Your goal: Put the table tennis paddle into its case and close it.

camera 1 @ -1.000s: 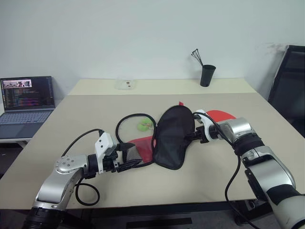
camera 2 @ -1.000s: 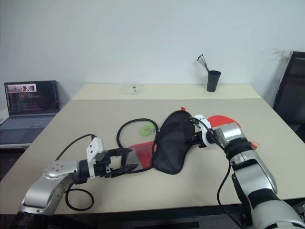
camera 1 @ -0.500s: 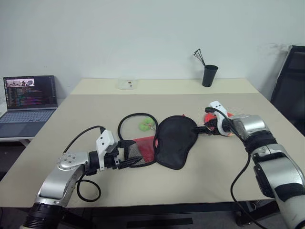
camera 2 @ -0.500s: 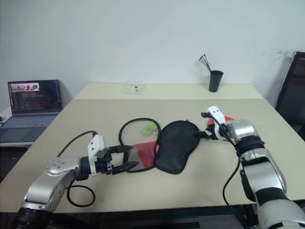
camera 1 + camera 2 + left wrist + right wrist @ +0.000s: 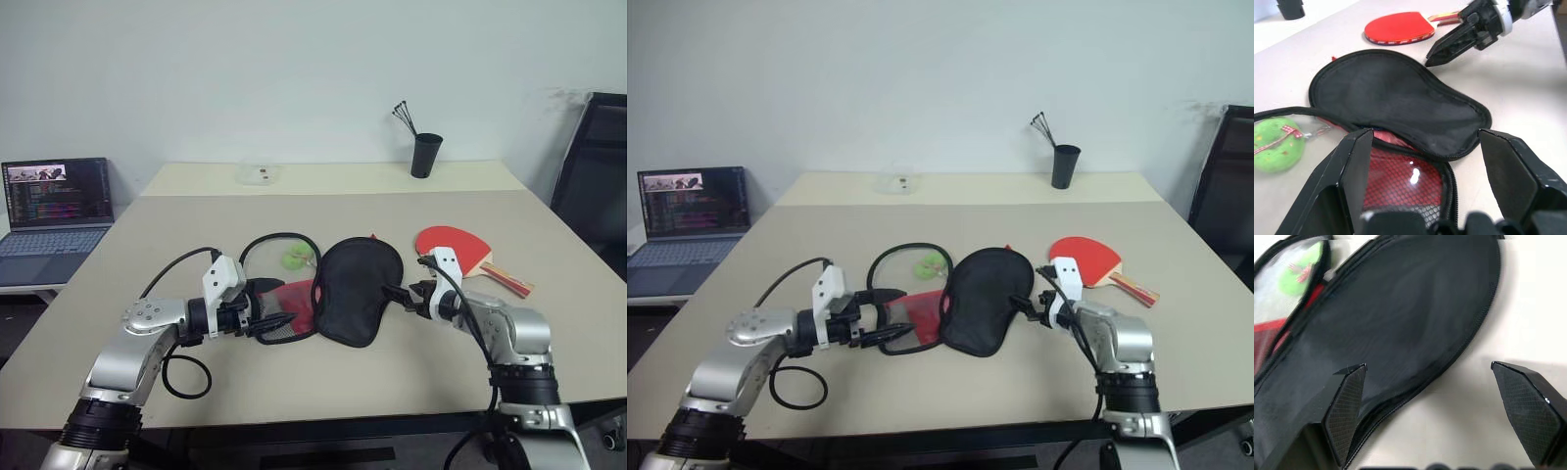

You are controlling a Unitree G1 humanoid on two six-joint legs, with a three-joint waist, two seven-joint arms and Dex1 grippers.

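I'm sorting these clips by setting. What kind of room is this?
Probably an office or lab: a plain beige table, an open laptop showing code beside it, a black office chair, and a black pen cup.

Office: laptop (image 5: 56, 211), desk (image 5: 196, 220), swivel chair (image 5: 593, 176)

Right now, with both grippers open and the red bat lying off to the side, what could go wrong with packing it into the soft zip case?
1. The black flap of the soft zip case could fold over the opening, so the red-faced wooden-handled paddle may be blocked.
2. Neither the open left gripper nor the open right gripper holds the case, so it could slide on the beige table.
3. A green plush toy sits by the case, possibly snagging the zip.
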